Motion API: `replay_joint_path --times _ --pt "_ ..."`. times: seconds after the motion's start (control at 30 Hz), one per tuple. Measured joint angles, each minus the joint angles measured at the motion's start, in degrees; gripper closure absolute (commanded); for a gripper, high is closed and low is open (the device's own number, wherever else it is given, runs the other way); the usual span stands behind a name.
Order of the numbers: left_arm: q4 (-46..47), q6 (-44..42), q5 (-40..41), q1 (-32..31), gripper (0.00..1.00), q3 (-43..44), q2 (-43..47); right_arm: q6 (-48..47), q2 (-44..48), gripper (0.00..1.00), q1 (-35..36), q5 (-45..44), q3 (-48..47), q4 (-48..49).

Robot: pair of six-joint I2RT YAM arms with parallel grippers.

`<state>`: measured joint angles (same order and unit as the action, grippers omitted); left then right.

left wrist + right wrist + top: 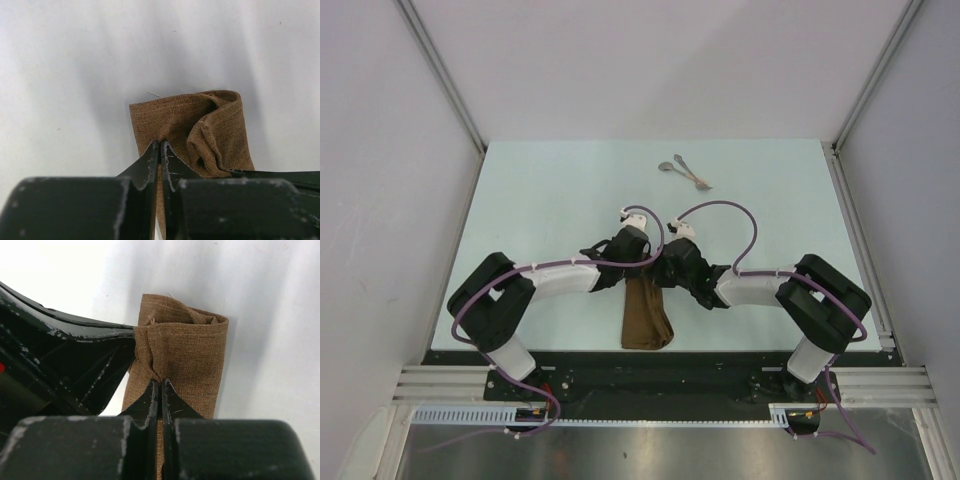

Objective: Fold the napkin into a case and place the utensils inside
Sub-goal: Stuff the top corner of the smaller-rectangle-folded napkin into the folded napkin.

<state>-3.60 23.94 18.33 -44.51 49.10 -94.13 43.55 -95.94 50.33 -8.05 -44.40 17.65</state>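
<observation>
The brown napkin [646, 318] is folded into a narrow strip near the table's front edge, its top held up between both arms. My left gripper [160, 145] is shut on the napkin [172, 120], pinching its cloth between the jaw tips. My right gripper [160, 384] is shut on the napkin [187, 352] too, right beside the left one. In the top view the left gripper [638, 262] and the right gripper [660, 265] meet above the cloth. Two silvery utensils [685, 171] lie together on the table at the back, well apart from both grippers.
The pale table [550, 210] is bounded by white walls at left, back and right. A metal rail [860, 240] runs along its right edge. The left gripper's black finger [65, 360] fills the left side of the right wrist view.
</observation>
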Motion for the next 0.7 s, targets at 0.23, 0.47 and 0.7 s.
replay_joint_path --times 0.23,0.47,0.7 --pt "-0.57 0.70 -0.20 0.20 1.00 0.11 0.98 -0.02 0.04 1.00 -0.17 1.05 0.42 0.33" --pt "-0.59 3.04 -2.34 1.51 1.00 0.09 4.17 -0.07 0.04 1.00 -0.22 2.19 0.46 0.46" --pt "-0.50 4.04 -4.02 2.40 1.00 -0.09 4.68 -0.04 -0.92 1.00 -0.22 3.52 0.26 0.37"
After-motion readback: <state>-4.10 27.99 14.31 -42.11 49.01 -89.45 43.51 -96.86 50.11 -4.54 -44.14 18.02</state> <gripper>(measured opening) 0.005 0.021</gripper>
